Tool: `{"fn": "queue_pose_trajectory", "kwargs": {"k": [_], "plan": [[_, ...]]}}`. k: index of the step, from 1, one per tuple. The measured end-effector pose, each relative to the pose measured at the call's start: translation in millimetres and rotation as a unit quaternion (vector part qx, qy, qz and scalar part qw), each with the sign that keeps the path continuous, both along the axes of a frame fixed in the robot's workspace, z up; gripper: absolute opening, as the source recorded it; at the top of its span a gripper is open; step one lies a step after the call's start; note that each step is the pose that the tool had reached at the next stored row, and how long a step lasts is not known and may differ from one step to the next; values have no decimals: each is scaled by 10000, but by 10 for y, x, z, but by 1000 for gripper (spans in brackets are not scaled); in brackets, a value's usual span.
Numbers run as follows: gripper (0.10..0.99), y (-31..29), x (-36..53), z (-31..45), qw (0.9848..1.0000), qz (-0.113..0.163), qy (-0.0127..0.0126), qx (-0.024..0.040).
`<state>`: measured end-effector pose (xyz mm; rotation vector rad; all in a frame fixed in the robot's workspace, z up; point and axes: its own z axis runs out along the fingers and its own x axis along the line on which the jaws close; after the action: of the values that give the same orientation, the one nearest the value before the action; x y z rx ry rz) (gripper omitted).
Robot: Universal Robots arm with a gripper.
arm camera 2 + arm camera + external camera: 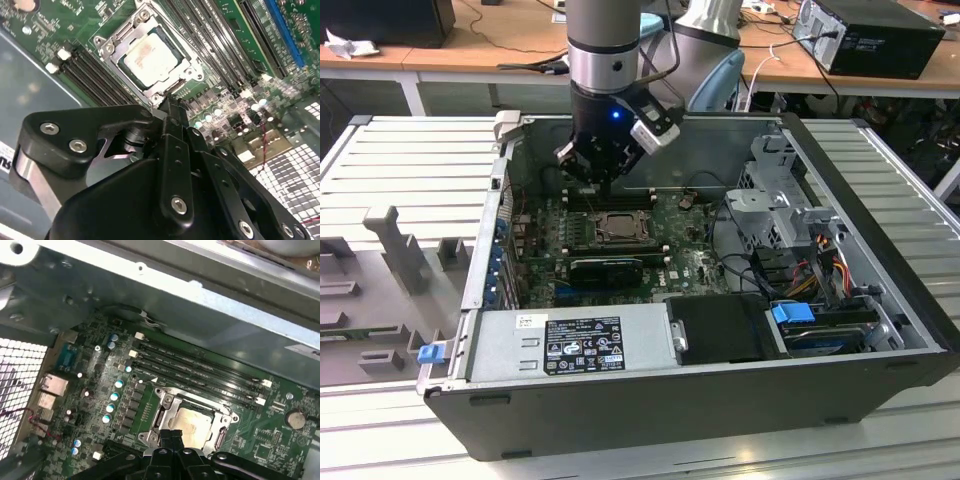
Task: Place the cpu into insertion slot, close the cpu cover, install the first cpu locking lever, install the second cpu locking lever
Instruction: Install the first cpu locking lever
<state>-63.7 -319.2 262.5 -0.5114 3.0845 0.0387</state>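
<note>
Tower case (880,300) lies on its side on the ribbed bench (400,160), side panel off, board facing up.

Pincer (172,105) hangs inside the case over the board, fingers pressed together. Nothing seen between them. In both wrist views the tips sit just beside one edge of the insertion slot (131,75); can't tell if they touch it. In the exterior view the pincer (603,180) is above the memory slots (610,196), on the slot's side twd the far case wall.

Cpu (147,56) is in the slot, flat, pale face up, sides parallel w/ the slot frame. The chip is square, so no long axis to note. Cpu cover (114,49) lies down around it, chip showing thru the window. Locking levers: can't tell their state.

Room for moving:
- Straight up from the slot is open.
- Memory slots run along two opposite sides of the slot, parallel to the far case wall (200,305), which stands close behind one bank.
- Black graphics card (607,270) lies just beside the slot twd the near case wall; power supply (570,345) fills that near edge.
- Drive cage (780,190) and cable bundle (740,265) crowd the exterior view's right — well apart from the slot.
</note>
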Motion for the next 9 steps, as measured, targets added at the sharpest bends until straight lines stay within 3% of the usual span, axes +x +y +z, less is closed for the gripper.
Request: {"fn": "queue_pose_trajectory", "kwargs": {"k": [2,7,9], "plan": [[106,0,-3,-13,10000,-53,20,-1],[106,0,-34,-47,9997,-262,21,1],[106,0,-101,-54,9996,-268,21,6]]}}
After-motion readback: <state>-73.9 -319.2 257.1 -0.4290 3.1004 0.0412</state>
